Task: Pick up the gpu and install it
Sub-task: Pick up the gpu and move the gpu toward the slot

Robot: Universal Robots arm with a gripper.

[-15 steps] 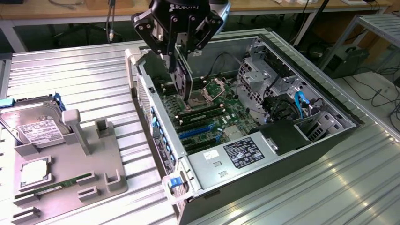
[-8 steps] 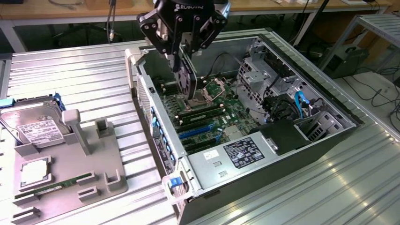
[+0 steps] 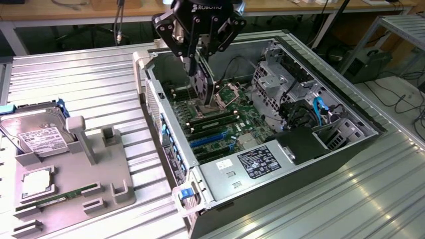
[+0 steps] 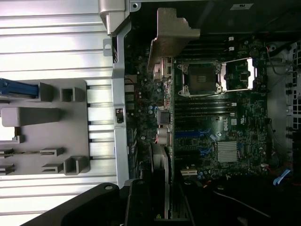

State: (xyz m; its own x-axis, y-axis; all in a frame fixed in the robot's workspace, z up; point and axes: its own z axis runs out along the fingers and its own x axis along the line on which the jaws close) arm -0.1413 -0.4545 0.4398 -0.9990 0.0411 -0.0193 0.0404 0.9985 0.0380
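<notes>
The gpu [image 3: 205, 85] hangs on edge over the motherboard [image 3: 222, 122] inside the open computer case [image 3: 345, 124], near the case's far wall. My gripper [image 3: 194, 63] is shut on the card's top edge, coming down from above. In the wrist view the gpu [image 4: 162, 155] shows edge-on, with its silvery bracket [image 4: 168, 40] at the far end close to the case's rear wall, and my gripper [image 4: 159, 200] clamps its near end. The blue expansion slots [image 3: 211, 141] lie below and in front of the card. I cannot tell whether the card touches the board.
A grey fixture tray [image 3: 109, 174] sits on the slatted table at the exterior view's left. It carries a hard drive [image 3: 33, 132], a square chip [image 3: 37, 181] and a green memory stick [image 3: 59, 197]. A CPU socket [image 4: 202, 77], drive cage [image 3: 279, 74] and cables [image 3: 319, 112] crowd the case.
</notes>
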